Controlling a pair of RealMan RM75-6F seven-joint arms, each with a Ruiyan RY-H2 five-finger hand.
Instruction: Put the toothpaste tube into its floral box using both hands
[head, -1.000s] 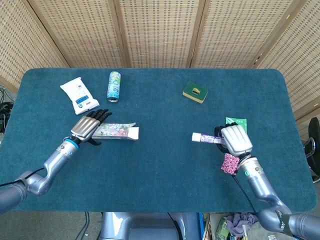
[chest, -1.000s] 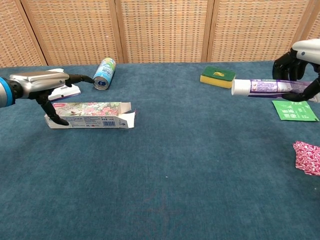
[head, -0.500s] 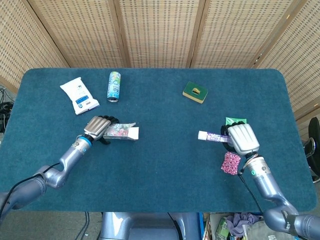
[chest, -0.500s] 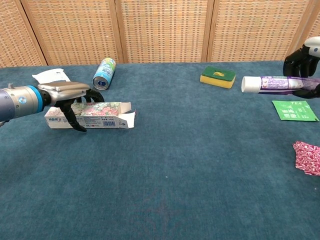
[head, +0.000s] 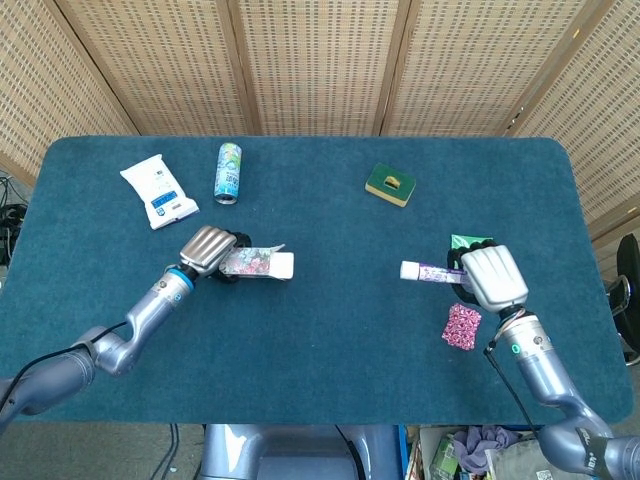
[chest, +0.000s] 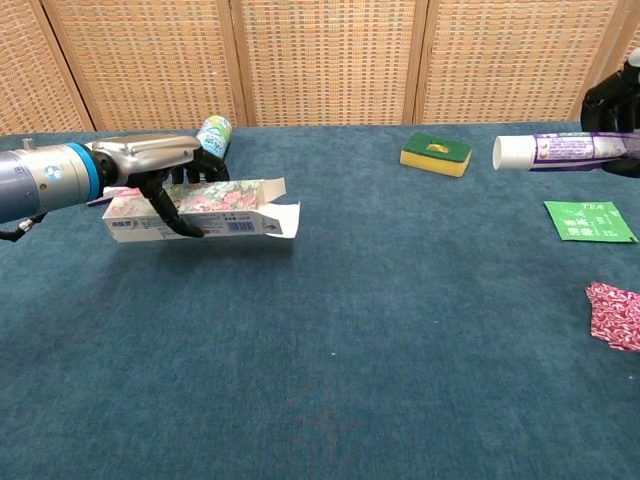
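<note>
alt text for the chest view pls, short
The left hand holds the open-ended floral cardboard box above the blue cloth table, while the right hand holds the white-capped purple toothpaste tube, cap pointing toward the box.

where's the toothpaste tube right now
The toothpaste tube is on the right side of the head view, held level in the right hand with its cap pointing left, in front of the green packet.

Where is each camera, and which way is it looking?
Head view: high up, looking down on the whole table; shows both arms, the left hand holding the box, the right hand holding the tube.
Chest view: low at the table's near edge, looking across to the wicker screens.
Both show the hands, box, tube, can and sponge.
</note>
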